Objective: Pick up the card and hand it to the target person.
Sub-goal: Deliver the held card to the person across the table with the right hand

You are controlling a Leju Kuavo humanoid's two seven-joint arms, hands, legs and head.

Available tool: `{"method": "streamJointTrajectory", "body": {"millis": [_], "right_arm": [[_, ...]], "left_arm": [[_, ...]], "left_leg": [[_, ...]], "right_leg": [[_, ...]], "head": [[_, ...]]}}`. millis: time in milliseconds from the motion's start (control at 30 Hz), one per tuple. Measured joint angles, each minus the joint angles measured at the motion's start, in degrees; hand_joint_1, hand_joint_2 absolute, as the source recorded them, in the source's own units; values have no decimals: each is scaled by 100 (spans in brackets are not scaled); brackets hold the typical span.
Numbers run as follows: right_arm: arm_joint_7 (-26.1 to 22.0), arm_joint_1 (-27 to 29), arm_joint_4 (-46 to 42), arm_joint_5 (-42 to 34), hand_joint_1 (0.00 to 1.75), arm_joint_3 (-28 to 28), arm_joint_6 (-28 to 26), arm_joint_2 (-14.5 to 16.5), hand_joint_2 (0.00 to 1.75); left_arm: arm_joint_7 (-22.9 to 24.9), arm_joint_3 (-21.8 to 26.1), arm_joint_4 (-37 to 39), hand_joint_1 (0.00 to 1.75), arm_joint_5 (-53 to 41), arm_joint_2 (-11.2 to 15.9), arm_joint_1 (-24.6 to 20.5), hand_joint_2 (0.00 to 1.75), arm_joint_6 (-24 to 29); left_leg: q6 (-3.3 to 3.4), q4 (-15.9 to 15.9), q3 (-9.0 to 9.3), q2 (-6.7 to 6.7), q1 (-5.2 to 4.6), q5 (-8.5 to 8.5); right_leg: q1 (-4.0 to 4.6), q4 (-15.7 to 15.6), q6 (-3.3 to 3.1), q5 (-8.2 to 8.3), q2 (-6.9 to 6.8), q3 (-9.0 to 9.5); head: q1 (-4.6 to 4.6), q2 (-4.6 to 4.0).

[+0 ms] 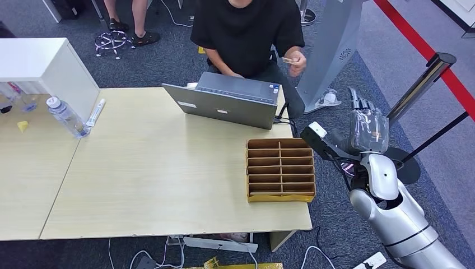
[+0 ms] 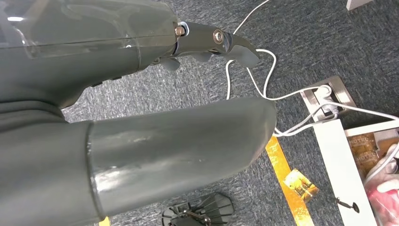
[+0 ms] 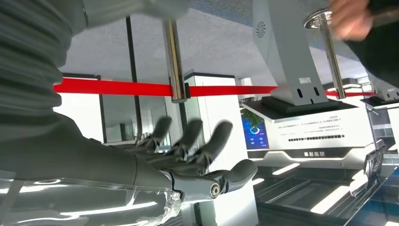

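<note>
Starting at the left, the water bottle (image 1: 66,116) and the marker (image 1: 96,112) stand at the far left of the table (image 1: 145,179), well apart from anything I need, and my left hand (image 2: 141,99) hangs down over the carpet; its thumb and one finger reach out straight with nothing between them, so I read it as released and idle. Mid-table, the laptop (image 1: 229,101) sits in front of the person (image 1: 246,33), and just nearer me on the right stands the cardboard sorter (image 1: 280,170), whose slots look bare from above. The card (image 1: 288,60) is pinched in the person's hand (image 1: 295,61), far from me and above the table's far right corner, so the handover looks finished. My right hand (image 1: 367,128) is raised right of the table, fingers (image 3: 195,136) spread and holding nothing. To do this step well, I judge I should draw that arm back slowly, staying clear of the sorter and the stanchion post (image 1: 420,87) beside it.
</note>
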Motion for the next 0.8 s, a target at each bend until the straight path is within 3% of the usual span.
{"method": "streamJointTrajectory", "body": {"millis": [133,400,667,800], "right_arm": [[1,34,-14,3,0,-7,-193,9,175],[-144,385,-342,-198,0,-126,-1139,120,175],[-620,1138,-858,-814,0,-250,-2088,420,175],[-1136,1707,-990,-1209,0,-274,-2418,682,175]], "left_arm": [[-2,4,0,0,1,0,4,0,23],[-50,6,0,0,94,0,50,0,57],[-69,30,0,0,271,0,113,0,141],[-49,50,0,0,382,0,122,0,185]], "left_leg": [[0,0,0,0,0,0],[0,-1,-1,0,0,-1],[0,-2,0,-1,1,-1],[0,-3,-1,-2,2,-1]], "right_leg": [[0,0,0,0,0,0],[0,0,0,-1,-1,0],[1,-1,0,-1,-2,0],[1,-1,-1,-1,-3,0]], "head": [[1,0],[1,0],[0,0],[0,0]]}}
